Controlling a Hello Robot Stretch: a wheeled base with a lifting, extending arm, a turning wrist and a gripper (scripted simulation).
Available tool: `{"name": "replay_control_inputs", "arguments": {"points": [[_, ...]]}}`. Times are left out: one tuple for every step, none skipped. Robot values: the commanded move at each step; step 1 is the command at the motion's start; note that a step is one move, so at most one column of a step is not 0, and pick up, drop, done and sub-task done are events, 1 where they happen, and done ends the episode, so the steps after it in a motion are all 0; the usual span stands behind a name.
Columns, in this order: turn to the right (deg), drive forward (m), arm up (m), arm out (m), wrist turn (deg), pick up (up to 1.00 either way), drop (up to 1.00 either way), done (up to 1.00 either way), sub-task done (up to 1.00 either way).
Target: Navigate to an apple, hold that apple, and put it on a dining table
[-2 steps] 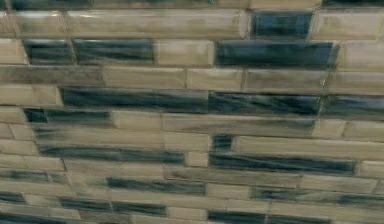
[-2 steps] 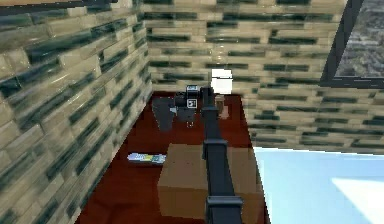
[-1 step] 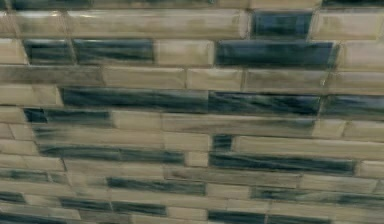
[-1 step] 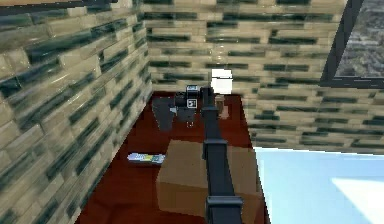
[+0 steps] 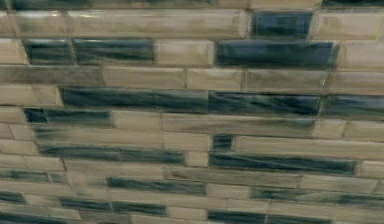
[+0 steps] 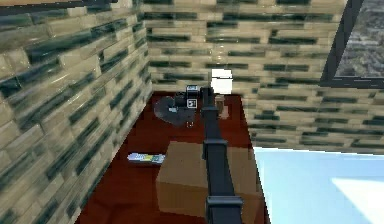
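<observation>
Arm (image 6: 216, 150) reaches across the dark red tabletop (image 6: 130, 140), with the gripper (image 6: 184, 100) at its far end by a dark round thing (image 6: 168, 113). You can't tell the jaw state or whether it holds anything. Apple: can't pick it out, likely in that far clutter. Risk: retract blind and you drag the brown box (image 6: 185, 180) or knock the round thing. Forward view gives the tiled wall (image 5: 190, 110) close ahead; arm side view gives the table layout
</observation>
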Motion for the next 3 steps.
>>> {"name": "replay_control_inputs", "arguments": {"points": [[0.0,0.0,0.1,0.0,0.0,0.0,0.0,0.0,0.0],[0.0,0.0,0.0,-0.08,0.0,0.0,0.0,0.0,0.0],[0.0,0.0,0.0,0.0,0.0,0.0,0.0,1.0,0.0]]}}
